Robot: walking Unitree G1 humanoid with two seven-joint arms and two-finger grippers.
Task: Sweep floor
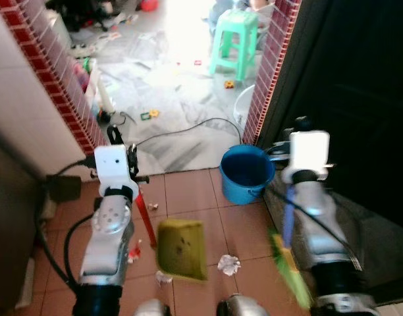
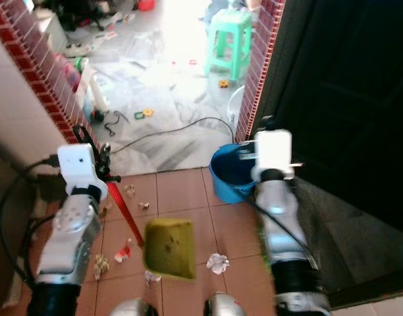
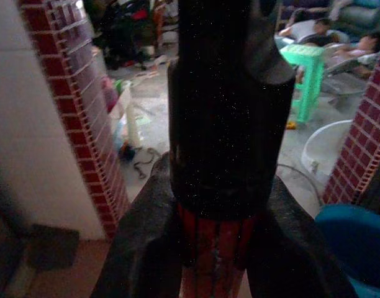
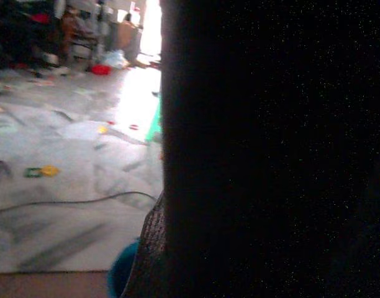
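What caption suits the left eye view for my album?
Left end effector holds a red-handled dustpan near crumpled paper; a blue bucket stands ahead.

Blue bucket (image 1: 246, 173) ahead; brick wall (image 1: 56, 79) left, cable (image 1: 182, 131) beyond

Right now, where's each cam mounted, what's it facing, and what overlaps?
Left eye, head: down at tiled floor, dustpan, both arms, left gripper.
Right eye, head: same scene; right gripper by blue bucket.
Left wrist: along its fingers clamping red handle; green stool beyond.
Right wrist: mostly dark; marble floor, cable.
Shared: bucket and stool show in both eyes and left wrist.
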